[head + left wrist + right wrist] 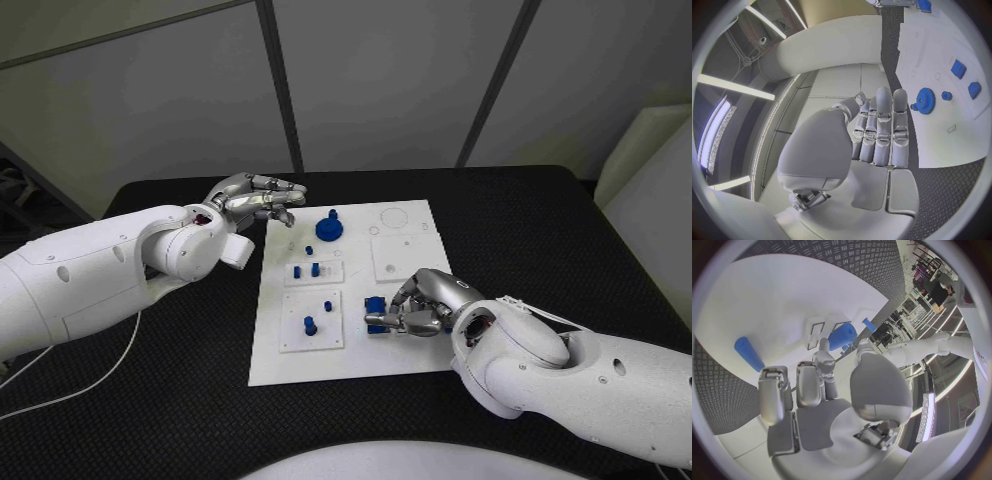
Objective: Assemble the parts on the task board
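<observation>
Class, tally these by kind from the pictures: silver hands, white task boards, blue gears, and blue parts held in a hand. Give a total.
Silver hands: 2, the left hand and the right hand
White task board: 1
Blue gear: 1
Blue part held by the right hand: 1
Total: 5

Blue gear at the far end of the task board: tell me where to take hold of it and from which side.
Grip the short hub rising from the middle of the blue gear, coming straight down from above. The gear lies flat on the task board, so its toothed rim offers little purchase. The left hand is closest.
</observation>
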